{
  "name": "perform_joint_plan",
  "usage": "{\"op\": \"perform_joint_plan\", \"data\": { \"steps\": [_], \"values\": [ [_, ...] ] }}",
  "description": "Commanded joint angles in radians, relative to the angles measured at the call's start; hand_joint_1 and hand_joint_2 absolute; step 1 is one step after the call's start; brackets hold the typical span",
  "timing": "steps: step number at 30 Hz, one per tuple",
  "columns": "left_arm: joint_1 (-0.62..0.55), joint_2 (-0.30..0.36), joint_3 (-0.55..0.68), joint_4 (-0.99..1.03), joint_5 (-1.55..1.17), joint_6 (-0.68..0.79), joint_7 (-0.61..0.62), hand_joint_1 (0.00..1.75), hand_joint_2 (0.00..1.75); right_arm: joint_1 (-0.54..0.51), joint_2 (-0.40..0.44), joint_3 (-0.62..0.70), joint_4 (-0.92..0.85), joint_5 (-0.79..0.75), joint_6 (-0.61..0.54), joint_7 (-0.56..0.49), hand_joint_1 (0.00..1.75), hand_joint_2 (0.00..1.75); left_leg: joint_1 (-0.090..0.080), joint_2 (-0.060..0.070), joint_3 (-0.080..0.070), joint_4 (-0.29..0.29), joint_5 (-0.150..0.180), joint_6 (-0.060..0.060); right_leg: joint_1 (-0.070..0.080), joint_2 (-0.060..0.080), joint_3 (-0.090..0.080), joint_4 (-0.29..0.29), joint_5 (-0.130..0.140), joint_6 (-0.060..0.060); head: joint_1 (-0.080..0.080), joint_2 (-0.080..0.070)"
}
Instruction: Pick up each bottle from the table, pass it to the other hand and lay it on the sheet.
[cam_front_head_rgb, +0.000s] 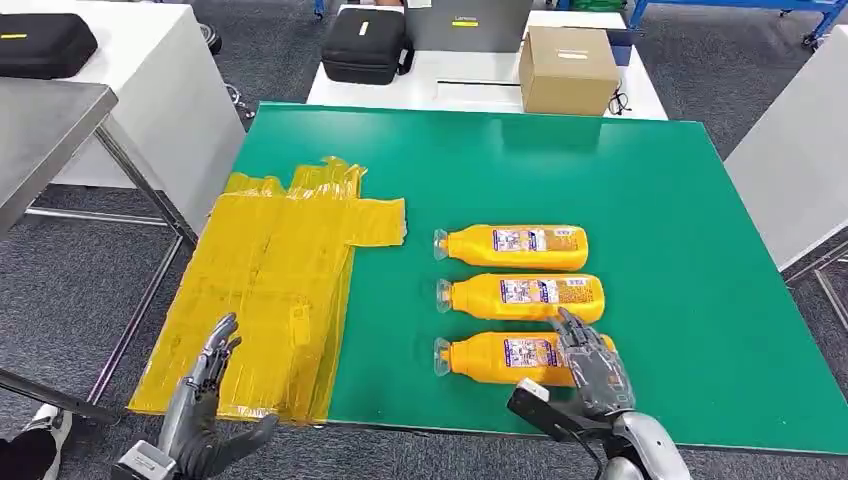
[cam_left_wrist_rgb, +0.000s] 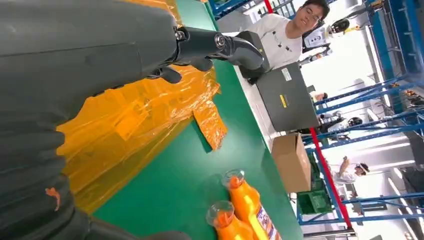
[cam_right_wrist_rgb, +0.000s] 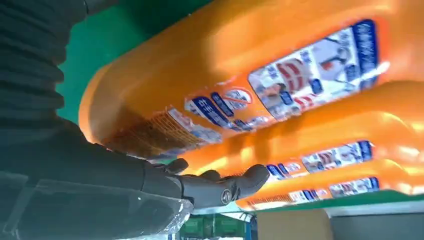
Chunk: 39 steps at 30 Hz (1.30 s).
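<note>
- The left robot hand (cam_front_head_rgb: 205, 385) hangs at the near left corner of the green desk (cam_front_head_rgb: 660, 200), fingers spread and holding nothing, its fingertips over the near edge of the sheet.
- The yellow plastic sheet (cam_front_head_rgb: 270, 280) lies crumpled and flat on the left part of the desk, its left edge overhanging the desk's side; nothing lies on it. In the left wrist view the sheet (cam_left_wrist_rgb: 130, 125) shows just beyond the hand's dark fingers (cam_left_wrist_rgb: 235, 47).
- Three orange bottles lie on their sides in a row right of the sheet, clear caps pointing toward it: the far bottle (cam_front_head_rgb: 515, 246), the middle bottle (cam_front_head_rgb: 525, 296) and the near bottle (cam_front_head_rgb: 495, 356), close together, one beside the next.
- The right robot hand (cam_front_head_rgb: 590, 365) moves, open, above the base end of the near bottle, fingers reaching toward the middle bottle. In the right wrist view the thumb (cam_right_wrist_rgb: 220, 187) lies apart from the bottle's label.
- Behind the desk, on a white table, stand a black case (cam_front_head_rgb: 365, 45) and a cardboard box (cam_front_head_rgb: 568, 68).
</note>
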Motion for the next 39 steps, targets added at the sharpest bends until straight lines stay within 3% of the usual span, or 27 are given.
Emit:
{"op": "perform_joint_plan", "data": {
  "steps": [1, 11, 16, 17, 18, 19, 26, 31, 34, 37, 39],
  "values": [
    [-0.004, 0.029, -0.003, 0.045, 0.007, 0.003, -0.022, 0.00, 1.75, -0.055, -0.052, 0.050, 0.121, 0.014, 0.008, 0.016, 0.00, 1.75, 0.001, 0.002, 0.005, -0.001, -0.002, -0.001, 0.001, 0.002, 0.005, -0.002, -0.001, -0.001, 0.000, 0.000],
    [0.003, 0.019, 0.010, 0.025, 0.012, 0.000, -0.022, 0.00, 1.75, -0.066, -0.061, 0.084, 0.135, 0.023, 0.023, 0.024, 0.00, 1.75, 0.001, 0.002, 0.004, -0.001, -0.001, -0.001, 0.001, 0.002, 0.003, -0.001, 0.000, -0.001, 0.000, 0.000],
    [0.012, 0.004, 0.024, 0.006, 0.007, 0.002, -0.022, 0.00, 1.75, -0.131, -0.058, 0.142, 0.223, 0.060, 0.036, 0.047, 0.00, 1.75, 0.001, 0.003, 0.003, -0.001, -0.001, -0.001, 0.001, 0.003, 0.003, -0.001, 0.000, -0.001, 0.000, 0.000],
    [0.016, 0.001, 0.025, -0.001, 0.007, 0.005, -0.022, 0.00, 1.75, -0.137, -0.060, 0.149, 0.232, 0.063, 0.033, 0.049, 0.23, 1.75, 0.001, 0.005, 0.006, -0.001, -0.002, -0.002, 0.001, 0.005, 0.005, -0.002, 0.000, -0.002, 0.000, 0.000],
    [0.019, -0.001, 0.030, -0.007, 0.005, 0.007, -0.022, 0.00, 1.75, -0.143, -0.069, 0.162, 0.239, 0.070, 0.034, 0.050, 1.43, 1.75, 0.001, 0.004, 0.005, -0.001, -0.001, -0.001, 0.001, 0.004, 0.004, -0.002, 0.000, -0.001, 0.000, 0.000],
    [0.020, -0.003, 0.032, -0.012, 0.005, 0.006, -0.022, 0.00, 1.75, -0.145, -0.072, 0.164, 0.242, 0.070, 0.035, 0.050, 1.71, 1.75, 0.001, 0.003, 0.004, -0.001, -0.001, -0.001, 0.001, 0.003, 0.004, -0.001, 0.000, -0.001, 0.000, 0.000],
    [-0.003, -0.030, 0.056, -0.028, -0.011, -0.013, -0.022, 0.00, 1.75, -0.126, -0.085, 0.171, 0.204, 0.071, 0.031, 0.051, 1.75, 1.75, 0.001, 0.000, 0.009, -0.001, -0.001, -0.001, 0.001, 0.001, 0.009, -0.002, -0.001, -0.001, 0.000, 0.000],
    [-0.015, -0.030, 0.062, -0.023, -0.017, -0.016, -0.022, 0.00, 1.75, -0.099, -0.078, 0.150, 0.151, 0.069, 0.020, 0.060, 1.61, 1.75, 0.001, 0.000, 0.008, -0.001, -0.001, -0.001, 0.001, 0.000, 0.008, -0.001, -0.001, -0.001, 0.000, 0.000],
    [-0.031, -0.029, 0.064, -0.014, -0.018, -0.023, -0.022, 0.00, 1.75, -0.102, -0.064, 0.136, 0.129, 0.080, 0.015, 0.071, 1.62, 1.75, 0.001, -0.001, 0.009, -0.001, -0.001, -0.001, 0.001, -0.001, 0.008, -0.001, -0.001, -0.001, 0.000, 0.000],
    [-0.041, -0.030, 0.063, -0.012, -0.021, -0.029, -0.022, 0.00, 1.75, -0.089, -0.054, 0.117, 0.088, 0.080, 0.007, 0.075, 1.48, 1.75, 0.000, -0.001, 0.008, -0.001, 0.000, -0.001, 0.000, 0.000, 0.007, -0.001, -0.001, -0.001, 0.000, 0.000],
    [-0.047, -0.030, 0.062, -0.011, -0.022, -0.033, -0.022, 0.00, 1.75, -0.068, -0.044, 0.090, 0.032, -0.003, 0.022, 0.008, 1.45, 1.75, 0.000, -0.001, 0.009, 0.000, -0.001, -0.001, 0.001, 0.000, 0.008, -0.001, -0.001, -0.001, 0.000, 0.000]
  ]
}}
